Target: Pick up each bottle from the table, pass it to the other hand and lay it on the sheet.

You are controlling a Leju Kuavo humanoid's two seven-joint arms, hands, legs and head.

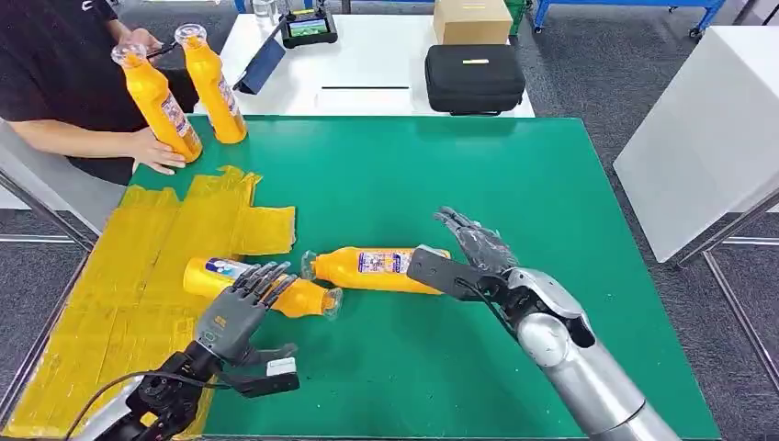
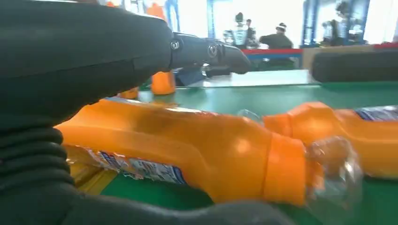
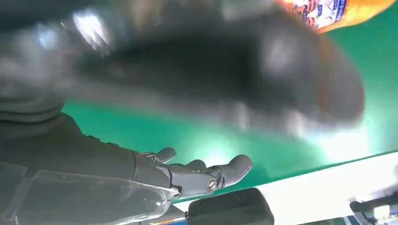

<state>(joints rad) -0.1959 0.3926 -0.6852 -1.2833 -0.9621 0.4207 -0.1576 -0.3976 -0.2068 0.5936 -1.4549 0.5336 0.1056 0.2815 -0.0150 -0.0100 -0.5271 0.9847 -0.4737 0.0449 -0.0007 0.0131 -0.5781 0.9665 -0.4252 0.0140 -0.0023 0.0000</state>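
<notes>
Fingers of the left hand are seen spread over one orange bottle lying on its side, half on the yellow sheet and half on the green table; the bottle is not gripped, though in the left wrist view its body appears between thumb and fingers. A blue and white label is carried on this bottle, but the writing is too small to be read. Just beside it, away from the sheet, a second orange bottle is laid on the green table with its clear cap toward the first. The right hand is held at the second bottle's base, fingers extended and apart, nothing closed on. At the sheet's far end, two more upright bottles stand on the table, one of them touched by a person. Beyond the green table, a black case and a cardboard box are placed on a white table.
</notes>
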